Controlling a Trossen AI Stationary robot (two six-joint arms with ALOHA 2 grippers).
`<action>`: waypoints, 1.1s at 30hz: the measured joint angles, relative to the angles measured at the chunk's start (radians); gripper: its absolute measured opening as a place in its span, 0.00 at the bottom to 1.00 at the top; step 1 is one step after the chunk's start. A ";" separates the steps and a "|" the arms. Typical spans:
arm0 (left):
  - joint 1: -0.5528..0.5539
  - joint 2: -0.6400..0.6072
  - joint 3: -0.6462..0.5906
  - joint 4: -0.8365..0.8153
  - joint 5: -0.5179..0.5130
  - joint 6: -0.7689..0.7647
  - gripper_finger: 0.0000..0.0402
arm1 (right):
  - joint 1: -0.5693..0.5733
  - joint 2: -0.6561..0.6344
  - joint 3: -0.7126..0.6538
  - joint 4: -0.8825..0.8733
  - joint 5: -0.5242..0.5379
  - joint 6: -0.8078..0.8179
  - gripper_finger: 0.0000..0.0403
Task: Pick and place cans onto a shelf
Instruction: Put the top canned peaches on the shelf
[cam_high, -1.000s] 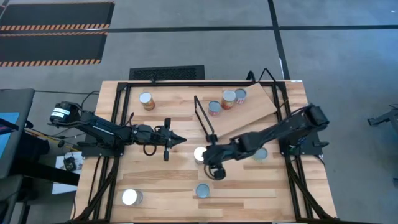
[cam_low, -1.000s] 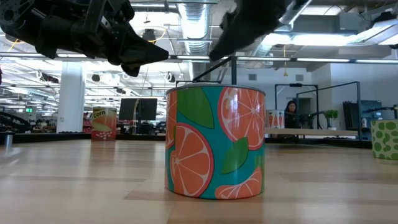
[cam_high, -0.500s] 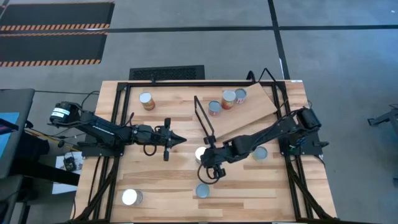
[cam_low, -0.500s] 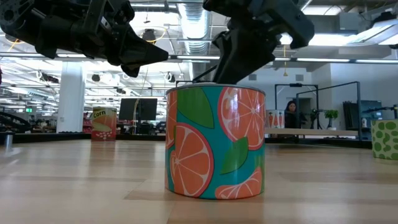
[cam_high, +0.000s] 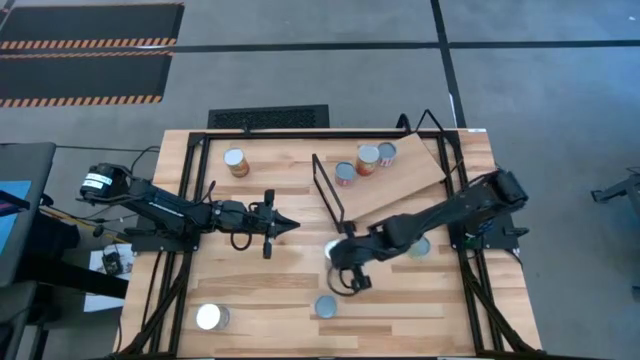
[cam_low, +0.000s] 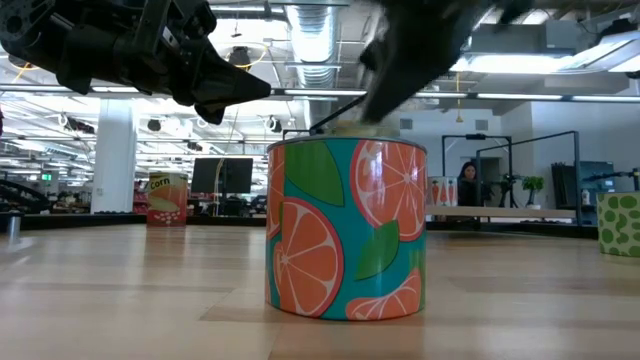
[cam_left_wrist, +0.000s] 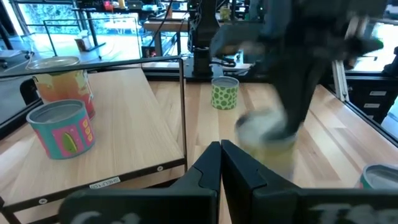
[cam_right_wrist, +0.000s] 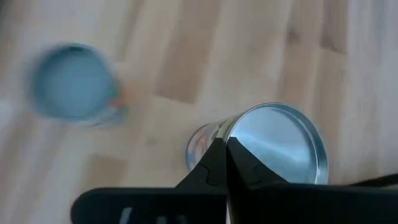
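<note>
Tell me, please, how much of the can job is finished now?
Done: three cans stand on the shelf. In hand: nothing held; the right gripper is shut over a silver-topped can. To do: five cans stand on the table. The left gripper waits shut at mid-table.

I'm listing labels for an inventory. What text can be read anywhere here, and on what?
"Corn": on the far can in the low view.
Sticker on the shelf edge, left wrist view: too small to read.
White tag on the left arm's base: too small to read.
Orange-slice can: pictures only, no words.
</note>
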 joint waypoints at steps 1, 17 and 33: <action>0.000 0.000 0.000 0.001 0.000 0.000 0.00 | 0.009 -0.026 0.000 -0.026 -0.008 0.037 0.02; 0.000 0.000 0.000 0.005 0.002 -0.004 0.00 | 0.047 -0.365 -0.085 -0.694 0.347 0.712 0.01; 0.000 0.000 0.000 0.012 0.003 -0.007 0.00 | -0.780 -0.648 -0.350 -0.366 0.355 0.206 0.01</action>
